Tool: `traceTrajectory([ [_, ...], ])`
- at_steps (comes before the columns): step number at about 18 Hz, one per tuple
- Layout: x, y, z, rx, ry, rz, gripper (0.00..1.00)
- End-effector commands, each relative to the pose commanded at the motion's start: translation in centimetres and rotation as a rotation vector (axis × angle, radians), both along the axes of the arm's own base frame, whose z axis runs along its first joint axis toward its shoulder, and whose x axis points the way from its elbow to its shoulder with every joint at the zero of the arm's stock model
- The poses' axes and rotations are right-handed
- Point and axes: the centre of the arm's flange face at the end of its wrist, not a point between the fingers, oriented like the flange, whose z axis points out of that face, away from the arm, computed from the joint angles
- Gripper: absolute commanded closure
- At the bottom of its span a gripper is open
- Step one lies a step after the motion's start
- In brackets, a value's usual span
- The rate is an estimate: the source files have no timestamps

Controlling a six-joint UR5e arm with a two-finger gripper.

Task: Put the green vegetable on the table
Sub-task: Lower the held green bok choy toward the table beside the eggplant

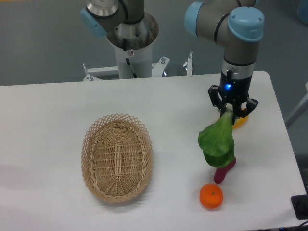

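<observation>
The green vegetable (217,141) hangs leaf-down from my gripper (229,113), which is shut on its pale stem end. The dark-green leaf dangles just above the white table (183,144) at the right side, over the purple eggplant-like piece (225,171). Whether the leaf tip touches that piece I cannot tell. The arm comes down from the upper right.
An oval wicker basket (117,157) lies at centre left, empty. An orange (211,196) sits near the front edge, right of centre. A yellow vegetable (242,118) lies partly hidden behind the gripper. The robot base (131,43) stands behind the table.
</observation>
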Motion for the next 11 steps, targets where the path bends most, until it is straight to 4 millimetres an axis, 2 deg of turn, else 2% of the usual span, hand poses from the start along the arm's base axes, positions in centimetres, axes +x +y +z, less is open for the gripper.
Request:
traceTrajectory([
  [11, 1.0, 0.4, -1.3, -0.011, -0.018, -0.008, 0.59],
])
